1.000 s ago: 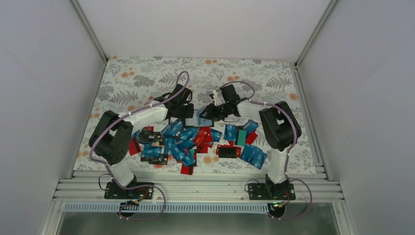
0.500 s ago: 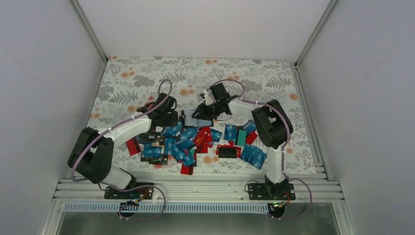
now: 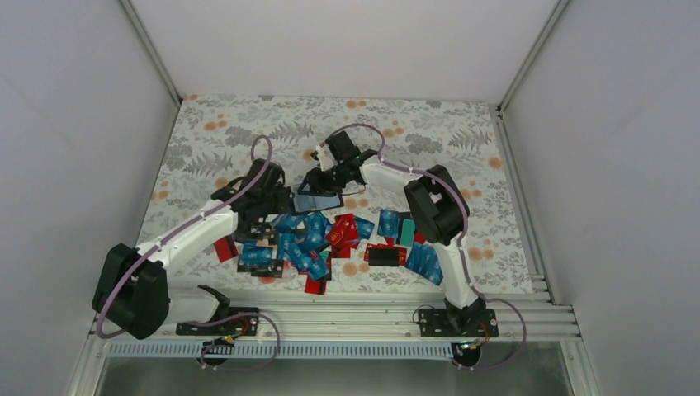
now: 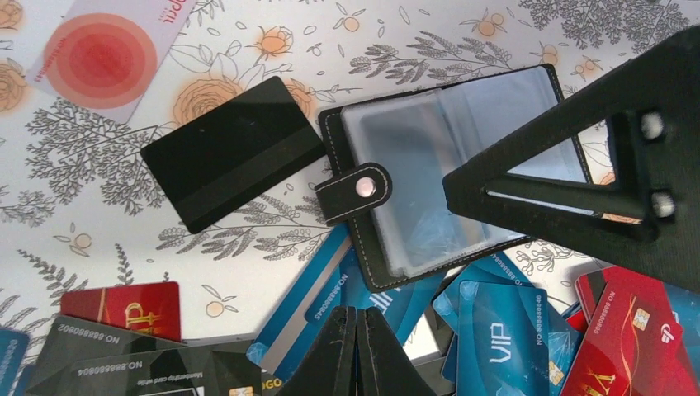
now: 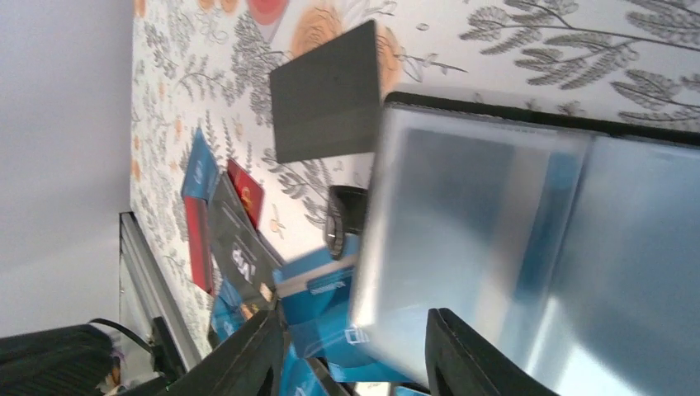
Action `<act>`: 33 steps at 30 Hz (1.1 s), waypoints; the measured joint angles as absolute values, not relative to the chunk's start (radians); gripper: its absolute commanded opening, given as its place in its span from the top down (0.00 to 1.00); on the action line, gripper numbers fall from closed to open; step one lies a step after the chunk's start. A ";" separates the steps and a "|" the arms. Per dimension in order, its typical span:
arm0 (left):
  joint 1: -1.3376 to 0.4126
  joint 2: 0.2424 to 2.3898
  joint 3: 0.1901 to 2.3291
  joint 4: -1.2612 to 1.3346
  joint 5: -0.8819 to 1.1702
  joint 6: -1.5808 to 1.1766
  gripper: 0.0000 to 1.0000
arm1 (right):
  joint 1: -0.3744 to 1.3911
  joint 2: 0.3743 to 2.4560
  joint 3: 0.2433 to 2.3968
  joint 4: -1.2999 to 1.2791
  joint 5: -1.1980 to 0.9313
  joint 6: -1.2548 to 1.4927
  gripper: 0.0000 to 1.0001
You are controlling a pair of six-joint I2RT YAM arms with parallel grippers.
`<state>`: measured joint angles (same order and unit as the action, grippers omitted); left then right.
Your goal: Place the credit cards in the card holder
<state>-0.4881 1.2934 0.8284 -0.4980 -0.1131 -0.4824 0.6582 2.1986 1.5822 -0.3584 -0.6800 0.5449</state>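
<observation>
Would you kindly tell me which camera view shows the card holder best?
The left wrist view: the card holder lies open and sharp, its clear sleeves and snap tab plain. The right wrist view shows it close but blurred and cropped; the top external view shows it small, from afar.

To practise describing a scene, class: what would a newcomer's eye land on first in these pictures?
The heap of credit cards, mostly blue and red, sprawls over the near half of the floral cloth. At its far edge the black card holder lies open, clear sleeves up, with the right tool over it and a lone black card beside it.
</observation>
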 measured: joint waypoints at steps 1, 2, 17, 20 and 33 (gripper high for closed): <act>-0.488 1.288 0.827 -0.501 -0.114 -0.483 0.98 | 0.662 2.199 1.593 -0.367 -0.679 0.546 0.50; -0.488 1.282 0.826 -0.506 -0.118 -0.483 0.98 | 0.665 2.199 1.605 -0.376 -0.678 0.545 0.50; -0.486 1.186 0.840 -0.620 -0.146 -0.490 0.98 | 0.670 2.123 1.615 -0.423 -0.672 0.489 0.49; -0.486 1.169 0.847 -0.636 -0.128 -0.484 0.98 | 0.670 2.021 1.564 -0.417 -0.634 0.473 0.49; -0.540 1.125 0.825 -0.621 0.078 -0.422 0.74 | 0.661 1.611 1.063 -0.376 -0.453 0.527 0.52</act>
<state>-0.5404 1.1248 0.8249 -0.6209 0.0776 -0.4225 0.6605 1.6112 1.0626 -0.3756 -0.4530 0.5274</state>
